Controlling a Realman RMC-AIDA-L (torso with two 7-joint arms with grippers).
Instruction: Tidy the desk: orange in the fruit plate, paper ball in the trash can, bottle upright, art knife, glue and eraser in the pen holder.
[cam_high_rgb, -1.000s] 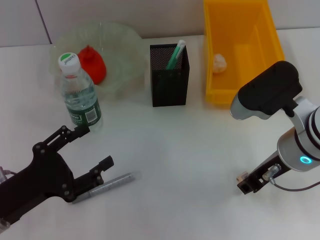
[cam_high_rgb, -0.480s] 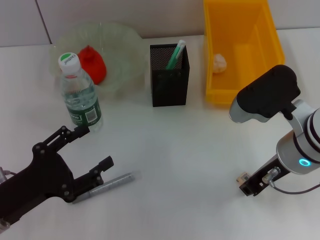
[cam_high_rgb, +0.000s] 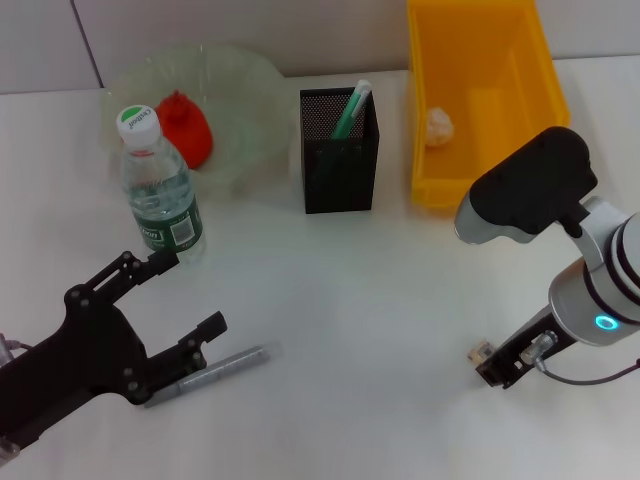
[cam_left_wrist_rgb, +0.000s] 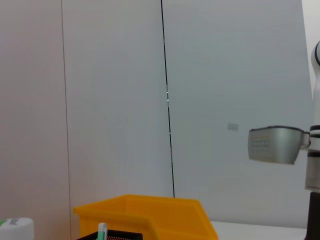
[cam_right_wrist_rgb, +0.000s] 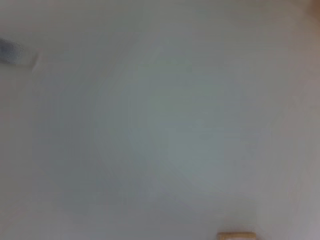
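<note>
The orange (cam_high_rgb: 185, 127) lies in the clear fruit plate (cam_high_rgb: 245, 90) at the back left. In front of it the bottle (cam_high_rgb: 159, 188) stands upright. A green and white stick (cam_high_rgb: 350, 110) leans inside the black mesh pen holder (cam_high_rgb: 340, 165). The paper ball (cam_high_rgb: 439, 124) rests in the yellow trash can (cam_high_rgb: 520, 70). The grey art knife (cam_high_rgb: 215, 371) lies flat on the table, just beside the lower finger of my open left gripper (cam_high_rgb: 185, 300). My right gripper (cam_high_rgb: 497, 367) hangs low at the right, with a small tan piece (cam_high_rgb: 480, 352), perhaps the eraser, at its tip.
The left wrist view looks over the trash can (cam_left_wrist_rgb: 145, 215) and the pen holder's rim (cam_left_wrist_rgb: 117, 235) towards a grey wall, with my right arm (cam_left_wrist_rgb: 277, 145) at the side. The right wrist view shows bare white table and the tan piece (cam_right_wrist_rgb: 236, 235).
My right gripper has closed further, the tan piece at its tip. The left arm and the art knife have stayed put.
</note>
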